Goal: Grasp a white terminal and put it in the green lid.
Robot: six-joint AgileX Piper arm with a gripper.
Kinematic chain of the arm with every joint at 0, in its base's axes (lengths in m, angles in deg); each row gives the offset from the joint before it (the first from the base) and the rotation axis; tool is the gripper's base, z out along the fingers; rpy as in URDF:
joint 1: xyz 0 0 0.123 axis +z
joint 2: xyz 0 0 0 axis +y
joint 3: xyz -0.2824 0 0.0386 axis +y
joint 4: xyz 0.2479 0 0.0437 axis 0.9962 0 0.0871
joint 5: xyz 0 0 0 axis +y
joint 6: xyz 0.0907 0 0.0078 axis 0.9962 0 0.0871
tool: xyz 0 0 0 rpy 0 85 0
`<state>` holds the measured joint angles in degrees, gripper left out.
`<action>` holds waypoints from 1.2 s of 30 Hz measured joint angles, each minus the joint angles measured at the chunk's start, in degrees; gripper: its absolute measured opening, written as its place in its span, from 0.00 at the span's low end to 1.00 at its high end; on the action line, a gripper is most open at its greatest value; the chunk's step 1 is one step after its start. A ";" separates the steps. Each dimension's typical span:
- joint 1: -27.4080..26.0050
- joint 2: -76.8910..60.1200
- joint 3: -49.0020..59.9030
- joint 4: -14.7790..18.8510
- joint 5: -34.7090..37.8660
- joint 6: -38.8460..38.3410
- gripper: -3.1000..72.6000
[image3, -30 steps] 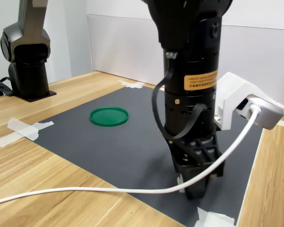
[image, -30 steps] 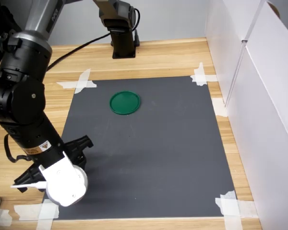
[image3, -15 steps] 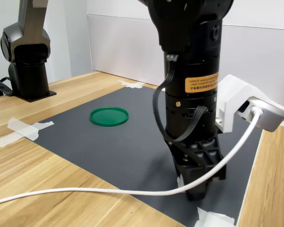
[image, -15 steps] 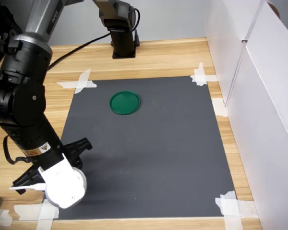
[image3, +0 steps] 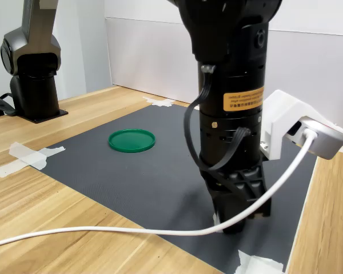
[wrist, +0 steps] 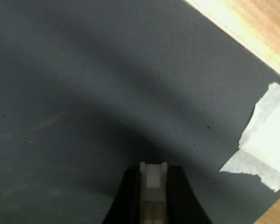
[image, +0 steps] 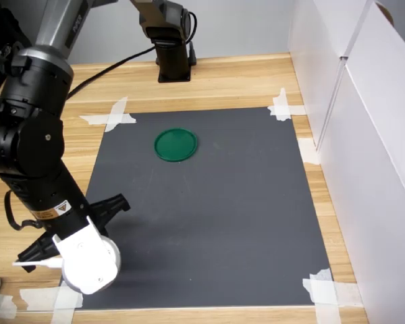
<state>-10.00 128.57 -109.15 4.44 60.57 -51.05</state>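
Observation:
In the wrist view, my gripper is shut on the white terminal, a small blocky piece sticking out between the two dark fingers just above the dark mat. The green lid lies flat on the mat's far part in both exterior views, well away from the gripper, and is also seen as a round disc in the second exterior view. The gripper hangs close over the mat's near corner there. In the first exterior view the white camera housing hides the fingertips.
A dark grey mat is taped to the wooden table with white tape strips at its corners. A white wall stands along the first exterior view's right. The arm's base stands at the back. A white cable trails across the table.
The gripper, now holding the white terminal, has stayed in place just over the mat. The green lid has not moved.

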 joint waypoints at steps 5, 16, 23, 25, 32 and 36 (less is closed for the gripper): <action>0.00 -0.34 0.00 -0.07 0.78 2.24 0.16; 0.00 -7.68 0.00 0.40 1.62 3.49 0.16; 0.00 -16.43 2.90 3.71 2.31 3.49 0.16; 0.00 -19.29 4.60 4.26 2.71 3.49 0.16; 2.44 -28.33 11.63 3.22 2.97 3.49 0.16; 6.19 -32.97 16.59 2.87 2.97 4.01 0.16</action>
<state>-3.81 95.59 -92.56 7.31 63.53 -47.04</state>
